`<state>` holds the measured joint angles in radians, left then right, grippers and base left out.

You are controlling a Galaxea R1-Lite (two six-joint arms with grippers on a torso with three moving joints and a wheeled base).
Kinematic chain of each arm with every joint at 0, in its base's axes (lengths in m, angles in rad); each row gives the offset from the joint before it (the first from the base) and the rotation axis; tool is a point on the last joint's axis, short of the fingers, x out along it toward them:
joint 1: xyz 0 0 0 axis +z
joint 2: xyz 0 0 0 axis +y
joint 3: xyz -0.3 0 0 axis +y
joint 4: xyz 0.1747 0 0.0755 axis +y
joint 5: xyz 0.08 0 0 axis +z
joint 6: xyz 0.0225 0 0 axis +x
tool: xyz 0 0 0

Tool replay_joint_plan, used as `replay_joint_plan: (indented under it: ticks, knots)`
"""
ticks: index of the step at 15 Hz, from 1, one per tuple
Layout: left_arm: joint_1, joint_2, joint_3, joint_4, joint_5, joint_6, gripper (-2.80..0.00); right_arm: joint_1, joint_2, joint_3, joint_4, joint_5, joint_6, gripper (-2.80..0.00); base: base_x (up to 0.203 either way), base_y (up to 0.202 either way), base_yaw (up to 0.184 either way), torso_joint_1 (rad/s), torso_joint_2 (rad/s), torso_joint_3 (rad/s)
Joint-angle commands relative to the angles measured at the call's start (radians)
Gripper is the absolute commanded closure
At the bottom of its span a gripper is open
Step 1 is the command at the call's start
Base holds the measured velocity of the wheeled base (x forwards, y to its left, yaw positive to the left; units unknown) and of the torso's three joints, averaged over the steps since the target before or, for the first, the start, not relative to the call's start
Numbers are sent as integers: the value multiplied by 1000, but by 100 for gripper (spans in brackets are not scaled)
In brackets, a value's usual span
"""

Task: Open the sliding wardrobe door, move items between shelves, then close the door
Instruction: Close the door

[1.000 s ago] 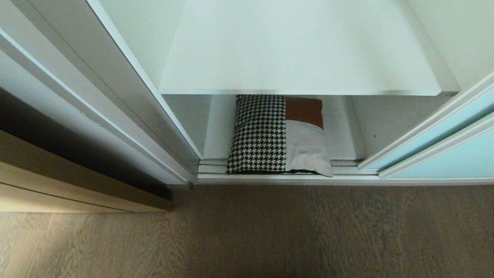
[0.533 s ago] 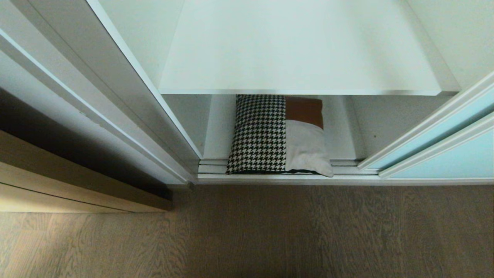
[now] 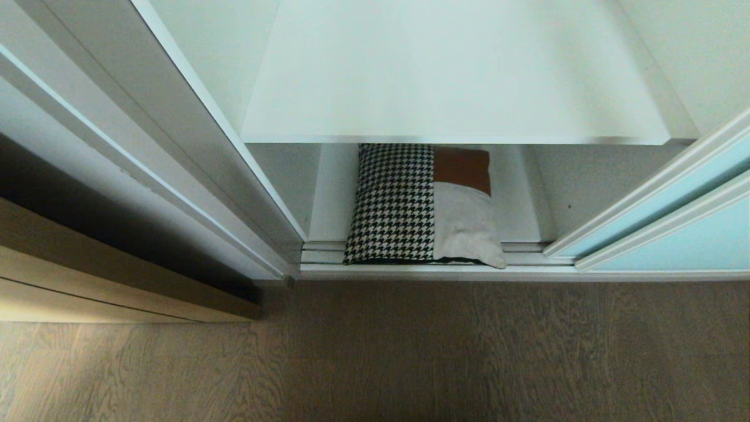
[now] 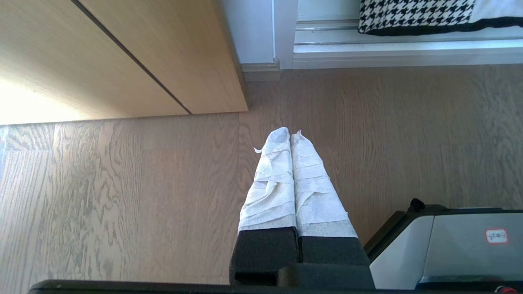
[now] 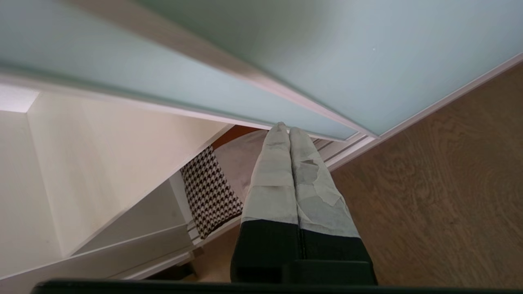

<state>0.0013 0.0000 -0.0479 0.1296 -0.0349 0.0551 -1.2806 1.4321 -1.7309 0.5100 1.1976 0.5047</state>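
Nothing has shifted: cushion (image 3: pixel 425 205) at bottom shelf (image 3: pixel 521 193) front edge; right gripper (image 5: pixel 284 129) closed, empty, probably nearing sliding wardrobe door (image 5: pixel 253 98).

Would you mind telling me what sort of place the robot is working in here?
Most likely a bedroom or dressing area in a home: a built-in wardrobe with a frosted sliding wardrobe door, white shelves, a patchwork cushion and wood-look floor.

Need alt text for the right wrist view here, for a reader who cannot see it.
The shut right gripper, fingers wrapped in pale tape, points at the lower edge of the frosted aqua sliding wardrobe door. Beyond it a patchwork cushion lies on the bottom white shelf, with wooden floor beside the wardrobe.
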Motion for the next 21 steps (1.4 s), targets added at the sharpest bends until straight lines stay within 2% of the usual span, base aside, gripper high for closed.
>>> replay_joint_plan:
  ticks: [1, 3, 7, 10, 13, 18, 21]
  knots:
    - [0, 2, 0, 1, 0, 0, 0, 47, 28, -2, -22, -18, 5, 0, 0, 0, 0, 0, 0, 0]
    - [0, 2, 0, 1, 0, 0, 0, 82, 49, -2, -45, -69, 8, 0, 0, 0, 0, 0, 0, 0]
    - [0, 2, 0, 1, 0, 0, 0, 128, 79, -5, -63, -97, 9, 0, 0, 0, 0, 0, 0, 0]
    - [0, 2, 0, 1, 0, 0, 0, 195, 95, -18, -82, -180, 12, 0, 0, 0, 0, 0, 0, 0]
    - [0, 2, 0, 1, 0, 0, 0, 242, 100, -21, -96, -223, 13, 0, 0, 0, 0, 0, 0, 0]
    - [0, 2, 0, 1, 0, 0, 0, 332, 108, 0, -239, -347, 108, 0, 0, 0, 0, 0, 0, 0]
    - [0, 2, 0, 1, 0, 0, 0, 349, 104, 5, -242, -357, 110, 0, 0, 0, 0, 0, 0, 0]
